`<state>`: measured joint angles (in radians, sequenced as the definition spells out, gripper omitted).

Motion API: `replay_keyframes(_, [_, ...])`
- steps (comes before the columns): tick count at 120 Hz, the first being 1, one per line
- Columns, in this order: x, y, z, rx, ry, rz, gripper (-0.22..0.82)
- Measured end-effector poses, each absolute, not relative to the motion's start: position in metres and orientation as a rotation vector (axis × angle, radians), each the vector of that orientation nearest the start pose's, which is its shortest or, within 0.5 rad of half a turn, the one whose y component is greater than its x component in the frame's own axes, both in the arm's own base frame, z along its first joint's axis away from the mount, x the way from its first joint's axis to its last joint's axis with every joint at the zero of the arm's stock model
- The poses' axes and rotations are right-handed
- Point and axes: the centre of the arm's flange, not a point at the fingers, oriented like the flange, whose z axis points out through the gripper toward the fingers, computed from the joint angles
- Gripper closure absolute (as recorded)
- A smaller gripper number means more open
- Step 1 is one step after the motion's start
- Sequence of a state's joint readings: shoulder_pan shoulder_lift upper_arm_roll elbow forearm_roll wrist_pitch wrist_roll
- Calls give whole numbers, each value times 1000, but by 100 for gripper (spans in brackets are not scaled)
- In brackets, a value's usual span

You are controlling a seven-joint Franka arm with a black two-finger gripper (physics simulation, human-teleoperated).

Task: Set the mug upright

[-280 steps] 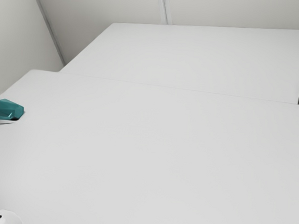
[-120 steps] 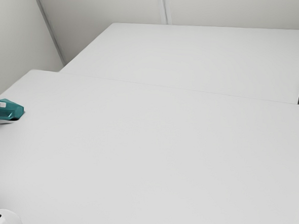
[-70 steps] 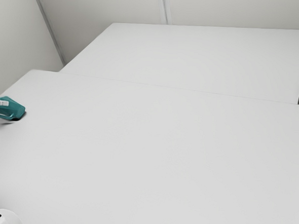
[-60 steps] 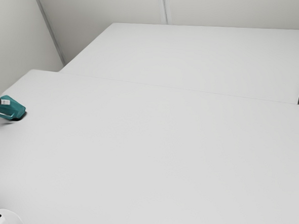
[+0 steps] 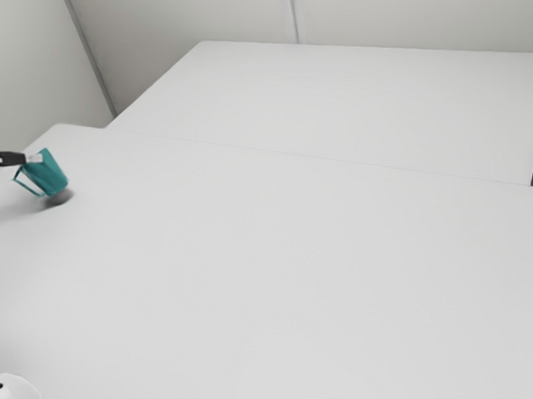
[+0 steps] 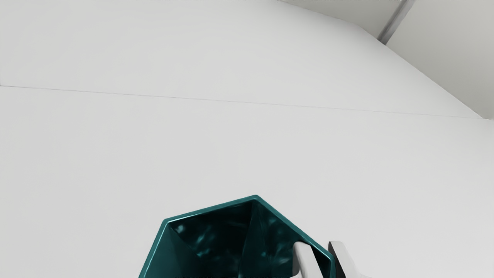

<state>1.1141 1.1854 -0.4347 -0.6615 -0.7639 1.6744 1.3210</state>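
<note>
Teal and faceted, the mug (image 5: 53,174) tilted over the white table (image 5: 289,282); the gripper (image 5: 35,158) pinched its wall, one finger (image 6: 305,258) inside the cavity, the other outside.

The gripper (image 5: 35,159) is black — pads (image 6: 307,258) whitish, perhaps.

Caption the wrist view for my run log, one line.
Pincer shut on the wall of the teal mug, one finger inside it, one outside, over the white table.

The pincer (image 5: 36,158) points nearly level, its two fingers (image 6: 307,259) close together.
</note>
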Motion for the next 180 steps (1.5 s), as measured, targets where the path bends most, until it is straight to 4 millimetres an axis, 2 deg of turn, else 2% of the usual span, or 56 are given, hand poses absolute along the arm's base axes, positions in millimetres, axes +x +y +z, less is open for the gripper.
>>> replay_keyframes(25, [569, 559, 333, 2172, -370, 1213, 78])
replay_keyframes(41, [581, 540, 346, 2171, -411, 1176, 78])
replay_keyframes(57, [596, 508, 368, 2159, -486, 1124, 79])
replay_keyframes(71, [597, 482, 385, 2159, -539, 1062, 79])
replay_keyframes(92, [587, 453, 392, 2144, -572, 1012, 79])
replay_keyframes(107, [590, 423, 399, 2129, -619, 985, 79])
replay_keyframes(117, [591, 403, 398, 2119, -641, 964, 79])
replay_keyframes(139, [585, 373, 387, 2090, -666, 937, 79])
replay_keyframes(160, [571, 355, 382, 2066, -693, 917, 79])
replay_keyframes(180, [563, 335, 366, 2032, -719, 884, 79])
